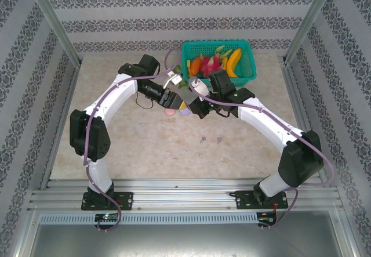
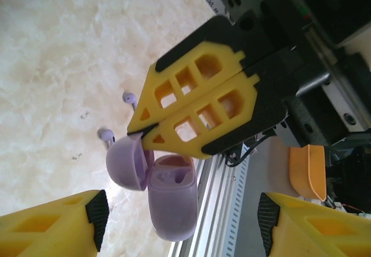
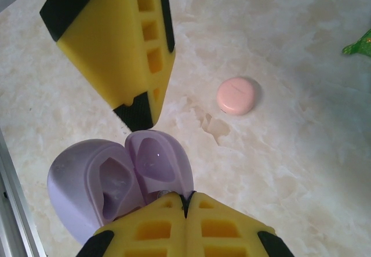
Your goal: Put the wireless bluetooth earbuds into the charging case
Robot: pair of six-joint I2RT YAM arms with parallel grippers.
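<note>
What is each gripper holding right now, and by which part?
Right gripper: shut on the open purple case, pinching its lid at the rim. Left gripper: open, holding nothing.

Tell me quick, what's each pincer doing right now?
Left pincer: open, holding nothing.
Right pincer: closed, pinching the lid of the open purple charging case.
</note>
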